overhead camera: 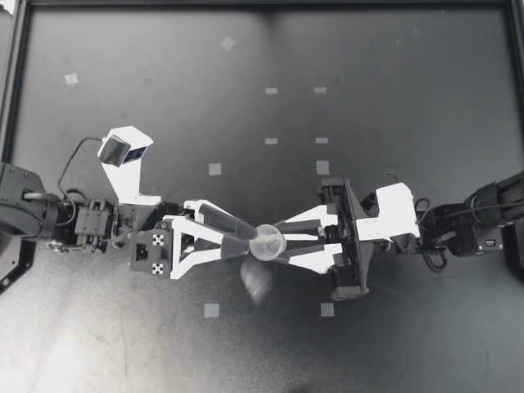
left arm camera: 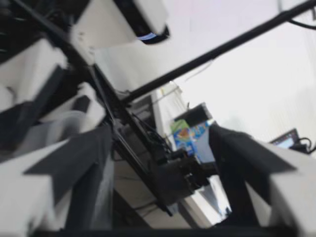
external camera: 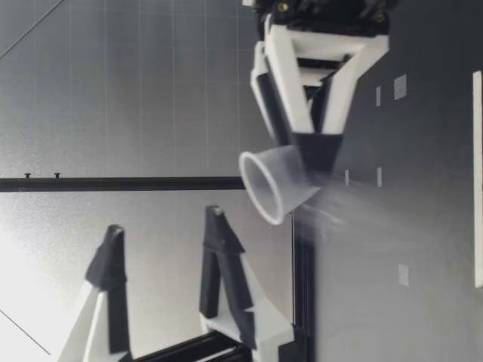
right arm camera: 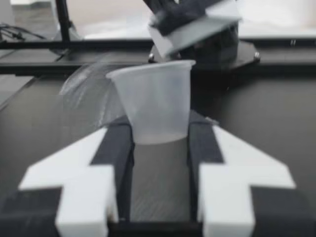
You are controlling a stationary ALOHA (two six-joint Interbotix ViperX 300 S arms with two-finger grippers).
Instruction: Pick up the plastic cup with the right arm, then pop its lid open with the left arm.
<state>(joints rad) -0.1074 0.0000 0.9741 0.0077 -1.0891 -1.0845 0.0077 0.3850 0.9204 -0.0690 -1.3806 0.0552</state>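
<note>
Cup: a clear plastic cup sits between the two grippers, near the middle of the table. The low view shows it tilted, its mouth leaning towards the left gripper.
Right gripper: the right gripper is clamped on the cup's lower part. In its wrist view the fingers press on the cup from both sides.
Left gripper: the left gripper has its jaws spread wide with nothing between them. Its tips are just beside the cup's rim.
Hidden: the right gripper's dark fingertips cover the base of the cup in the low view, so its underside cannot be made out. From above, the clear wall nearly vanishes against the dark top and only the rim reads well. Whether the left gripper's tips touch the rim cannot be told. The left wrist view is badly blurred, and the right gripper there is only pale and dark blocks. Both arms are cut off at the edges of the view from above.
Surface: the table is dark and matt, with small pale tape squares dotted over it and a black rail round its edge. A clear thing, blurred by motion, is near the cup.
Room: the low view shows a grey gridded wall crossed by a black bar. The left wrist view shows a bright room with a blurred colourful box and part of a screen.
</note>
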